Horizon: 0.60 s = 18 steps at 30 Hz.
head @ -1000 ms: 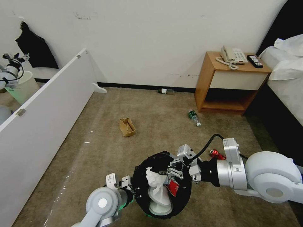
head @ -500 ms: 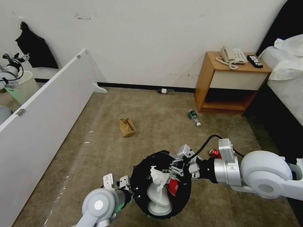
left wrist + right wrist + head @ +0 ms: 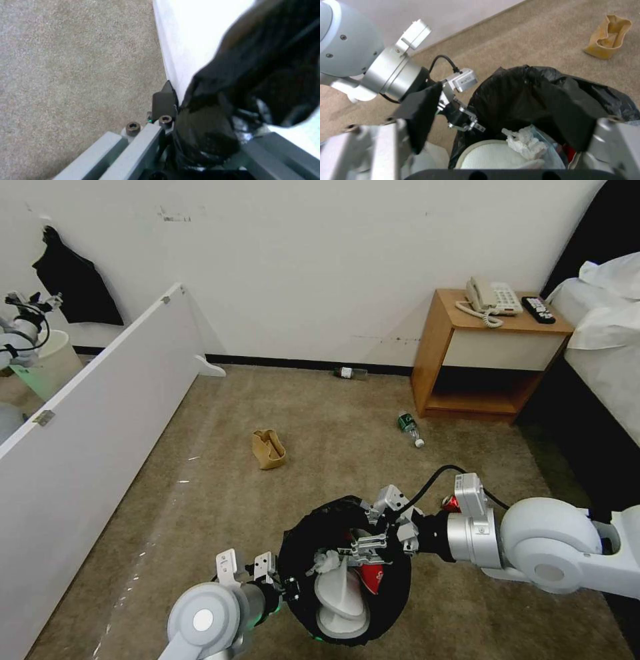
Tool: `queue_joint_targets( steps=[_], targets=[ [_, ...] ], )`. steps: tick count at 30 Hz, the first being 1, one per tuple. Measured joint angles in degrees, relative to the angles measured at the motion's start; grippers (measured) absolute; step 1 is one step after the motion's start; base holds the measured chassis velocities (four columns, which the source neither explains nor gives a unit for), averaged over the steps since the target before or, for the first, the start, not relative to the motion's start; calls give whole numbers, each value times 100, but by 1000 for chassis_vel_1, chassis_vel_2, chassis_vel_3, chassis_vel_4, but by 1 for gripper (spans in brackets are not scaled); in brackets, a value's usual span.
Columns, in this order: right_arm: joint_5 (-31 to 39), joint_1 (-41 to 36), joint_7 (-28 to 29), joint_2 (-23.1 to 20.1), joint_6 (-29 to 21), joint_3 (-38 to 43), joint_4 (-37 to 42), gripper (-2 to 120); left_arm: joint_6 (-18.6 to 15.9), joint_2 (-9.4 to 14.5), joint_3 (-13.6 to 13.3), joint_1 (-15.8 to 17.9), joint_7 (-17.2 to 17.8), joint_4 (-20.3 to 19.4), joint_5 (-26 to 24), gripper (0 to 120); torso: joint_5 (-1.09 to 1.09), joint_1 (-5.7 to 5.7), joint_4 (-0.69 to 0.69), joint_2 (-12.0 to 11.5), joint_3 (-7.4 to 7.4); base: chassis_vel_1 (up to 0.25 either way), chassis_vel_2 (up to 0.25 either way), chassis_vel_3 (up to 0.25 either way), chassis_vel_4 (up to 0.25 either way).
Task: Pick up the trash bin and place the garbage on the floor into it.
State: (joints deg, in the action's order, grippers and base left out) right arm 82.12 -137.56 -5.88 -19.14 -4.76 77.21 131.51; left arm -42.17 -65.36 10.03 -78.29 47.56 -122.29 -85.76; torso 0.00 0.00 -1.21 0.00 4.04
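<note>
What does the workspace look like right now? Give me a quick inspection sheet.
Surface: carpet, littered.
Job's things: bin held up, tissue, slippers and red packet inside.
Clutter: paper bag, two bottles, can on the carpet.
Grippers: left gripper shut on bin rim; right gripper open over bin.
Cables: black cable on right wrist.
Surroundings: nightstand, phone, bed, white panel.

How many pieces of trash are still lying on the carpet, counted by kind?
Plastic bottles: 2, one by the wall, one near the wooden nightstand.
Crumpled brown paper bag: 1.
Red metal can, partly hidden behind the right arm: 1.
Total: 4.
</note>
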Motion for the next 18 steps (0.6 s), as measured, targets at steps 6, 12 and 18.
queue_joint_targets(
  steps=[6, 12, 18],
  targets=[
    [-15, -16, -4, 4, 8, -5, 4, 90, 3, -18, -7, -1, -15, 3, 73, 0, 0, 0, 0, 0, 0, 0, 0, 0, 0],
    [-34, 77, -12, 171, 30, 11, 50, 91, 3, -36, 21, -30, -114, 84, 417, 0, 0, 0, 0, 0, 0, 0, 0, 0, 0],
    [-75, 171, -30, 426, 142, 128, 85, 100, 3, -19, 228, -69, -452, 183, 903, 0, 0, 0, -1, 0, 0, 0, 0, 0, 0]
  ],
)
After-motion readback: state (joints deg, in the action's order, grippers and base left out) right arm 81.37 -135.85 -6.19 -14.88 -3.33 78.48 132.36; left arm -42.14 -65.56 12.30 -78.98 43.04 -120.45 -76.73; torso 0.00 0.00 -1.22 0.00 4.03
